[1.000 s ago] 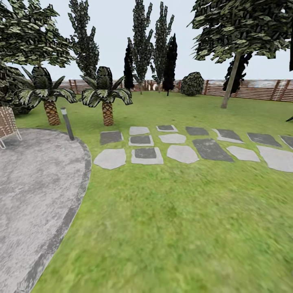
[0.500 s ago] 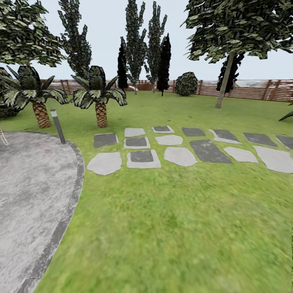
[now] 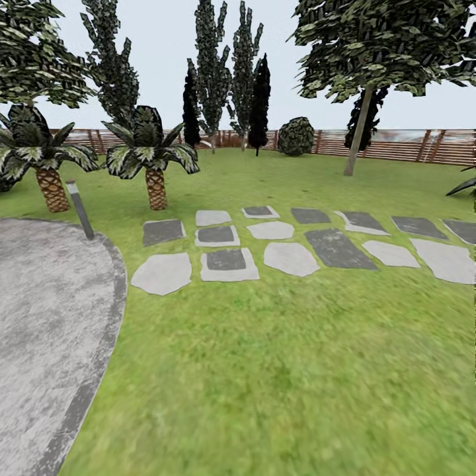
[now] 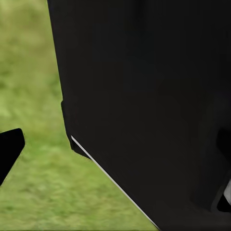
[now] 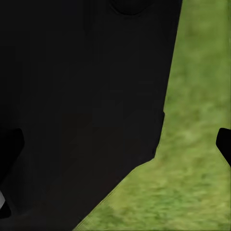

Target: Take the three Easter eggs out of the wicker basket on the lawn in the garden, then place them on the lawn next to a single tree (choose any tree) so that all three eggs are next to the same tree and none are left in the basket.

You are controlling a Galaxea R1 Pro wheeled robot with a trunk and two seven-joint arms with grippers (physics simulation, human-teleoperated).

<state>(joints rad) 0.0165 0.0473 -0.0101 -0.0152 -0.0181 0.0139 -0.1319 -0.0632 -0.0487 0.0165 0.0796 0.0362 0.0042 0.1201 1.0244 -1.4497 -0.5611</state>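
The lawn (image 3: 277,370) spreads wide in front of me in the head view. A tree (image 3: 357,132) with a slanted pale trunk and a dark leafy crown stands at the far right, near the fence. The Easter eggs and the wicker basket are out of view. In the left wrist view my left gripper (image 4: 115,149) hangs over grass beside my black body, its dark fingertips (image 4: 9,149) wide apart and holding nothing. The right gripper (image 5: 115,147) is also open, one fingertip (image 5: 224,143) over the grass.
A grey paved patch (image 3: 46,317) curves along the left, with a short lamp post (image 3: 80,209) at its edge. Stepping stones (image 3: 291,258) cross the middle. Two low palms (image 3: 151,158) stand behind them. Tall conifers, a round shrub (image 3: 295,136) and a slatted fence (image 3: 423,145) close the back.
The whole head view has slid left, so the camera has turned to the right. The woven chair at the left edge has dropped out of the picture.
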